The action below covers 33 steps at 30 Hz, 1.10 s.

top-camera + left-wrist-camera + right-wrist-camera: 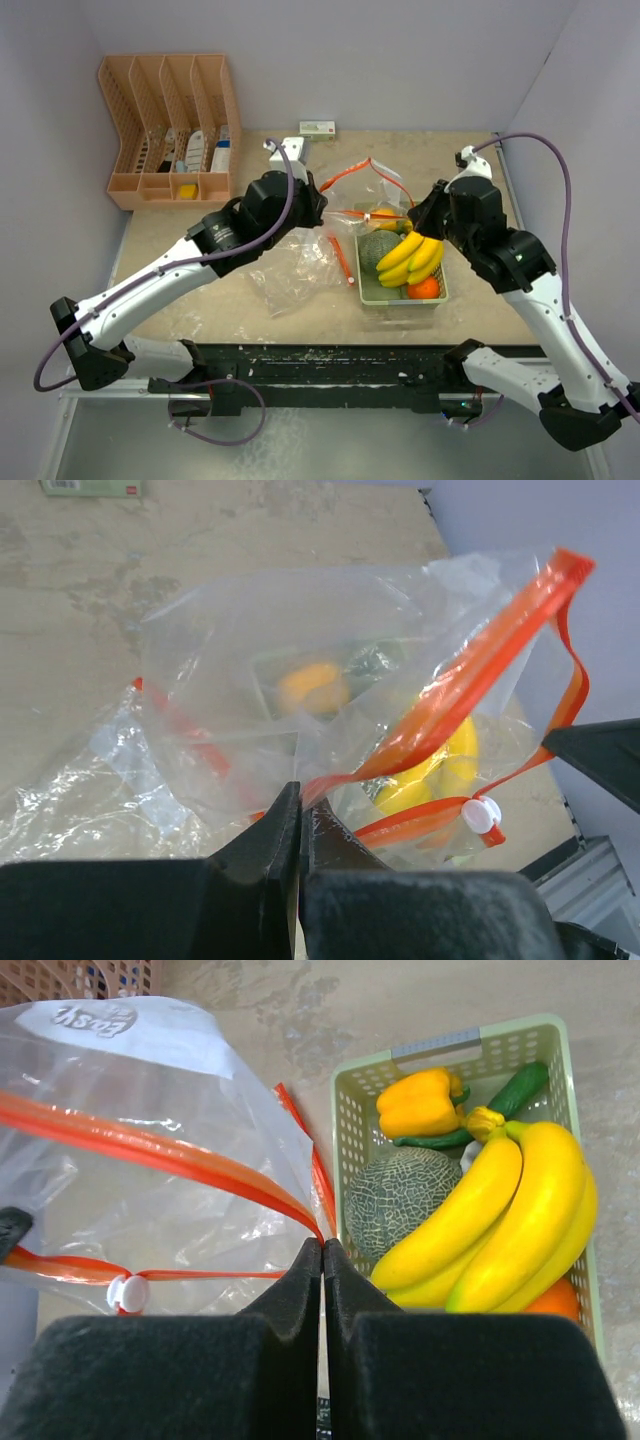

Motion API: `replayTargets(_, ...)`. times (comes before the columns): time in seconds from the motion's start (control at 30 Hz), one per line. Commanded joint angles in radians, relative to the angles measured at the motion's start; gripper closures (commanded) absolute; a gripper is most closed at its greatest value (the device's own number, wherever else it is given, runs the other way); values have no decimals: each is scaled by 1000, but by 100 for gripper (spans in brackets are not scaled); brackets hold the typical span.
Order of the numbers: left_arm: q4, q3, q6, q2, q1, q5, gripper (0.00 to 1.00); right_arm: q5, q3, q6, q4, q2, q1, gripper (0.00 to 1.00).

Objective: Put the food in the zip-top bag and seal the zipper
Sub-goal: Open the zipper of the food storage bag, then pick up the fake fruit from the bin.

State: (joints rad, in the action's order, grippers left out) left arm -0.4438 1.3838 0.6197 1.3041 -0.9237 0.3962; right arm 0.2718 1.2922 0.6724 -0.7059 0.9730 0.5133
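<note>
The clear zip-top bag (pixel 368 190) hangs in the air between my two grippers, its mouth spread. My left gripper (pixel 300 798) is shut on one side of the mouth, partway along its red-orange zipper strip (pixel 470 685). My right gripper (pixel 322 1246) is shut on the mouth's other side, partway along the strip. The white slider tab (pixel 480 815) sits on the lower strip and also shows in the right wrist view (pixel 130 1293). The food lies in a pale green basket (pixel 350 1150): banana bunch (pixel 500 1225), melon (pixel 400 1200), orange-yellow pepper (pixel 420 1103), and orange fruit (pixel 555 1302). The bag holds no food.
More crumpled clear plastic (pixel 290 272) with a red strip (pixel 343 260) lies on the table left of the basket (pixel 440 292). A green cucumber (pixel 522 1087) is in the basket. A peach organiser (pixel 170 130) stands at the back left, and a small box (pixel 317 127) is by the back wall.
</note>
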Motion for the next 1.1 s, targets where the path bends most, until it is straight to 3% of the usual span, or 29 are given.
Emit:
replayTargets(0.0, -167, 82, -117, -44, 20, 193, 100, 151, 29, 14, -103, 0, -18, 100)
replayTargets(0.1, -146, 68, -140, -68, 20, 202, 100, -36, 2, -74, 27, -27, -18, 99)
replayTargets(0.23, -68, 7, -134, -100, 20, 178, 100, -303, 16, -163, 196, -35, -18, 52)
replayTargets(0.3, -53, -7, -123, -98, 20, 171, 100, -390, 40, -171, 221, -24, -18, 36)
replayTargets(0.4, -63, -2, -121, -88, 20, 182, 100, -434, 68, -150, 204, -8, -19, 24)
replayTargets(0.5, -108, 12, -123, -92, 21, 219, 100, -294, 60, -80, 134, -21, -19, 12)
replayTargets(0.63, -183, 20, -124, -100, 20, 250, 100, -72, 58, 40, -76, 21, -19, 1)
replayTargets(0.7, -199, 12, -121, -96, 20, 240, 100, 2, 64, 76, -169, 74, -21, 0)
replayTargets(0.87, -169, -75, -95, -86, 19, 196, 100, 71, 82, 122, -279, 173, -24, 1)
replayTargets(1.07, -46, -203, -73, -50, 19, 141, 100, 77, 81, 88, -282, 235, -100, 0)
